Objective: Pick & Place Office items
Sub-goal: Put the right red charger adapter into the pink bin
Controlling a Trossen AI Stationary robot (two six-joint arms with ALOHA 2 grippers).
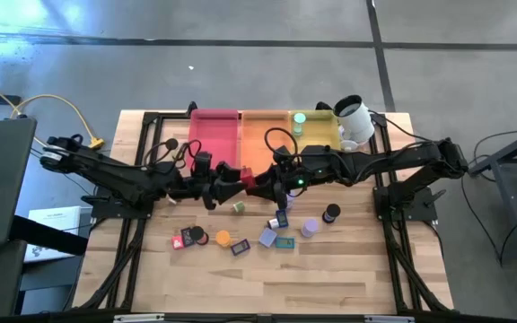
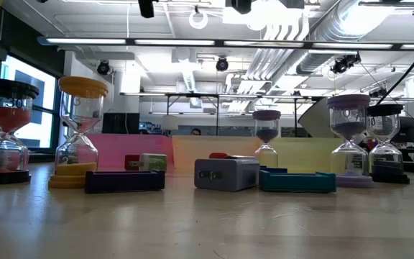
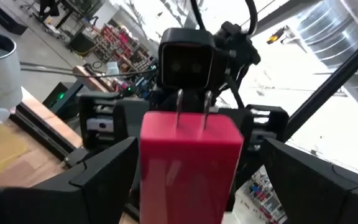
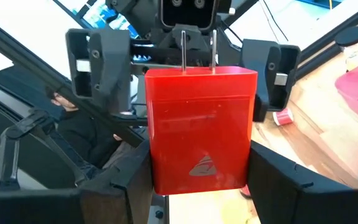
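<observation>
Right pincer (image 4: 197, 180): narrowed onto the red plug block (image 4: 199, 130); its two dark fingers press the block's two sides. It sits above the table, just in front of the pink tray (image 1: 215, 135), at the tray's corner nearest the orange tray (image 1: 263, 130).
Left pincer (image 3: 191, 168): spread wide, with a finger on either side of the same block and a gap showing on each side. It meets the right pincer nose to nose in front of the pink tray.
Red plug block: held off the table between the two pincers, with two metal prongs sticking out of one end.
Other office items: loose on the wood, farther from the pink tray than the pincers. Among them are a small green block (image 1: 239, 207), an orange-topped hourglass (image 1: 223, 238), a lavender-topped hourglass (image 1: 310, 228), a black-topped hourglass (image 1: 331, 213) and a teal flat rectangle (image 1: 284, 242).
Yellow tray (image 1: 321, 135): last in the row, beyond the orange tray from the pink one; a green round piece (image 1: 300, 118) lies in it.
White cup (image 1: 353, 118): tipped on its side at the yellow tray's far end, well away from the pink tray.
Table (image 1: 366, 269): pale wood planks.
</observation>
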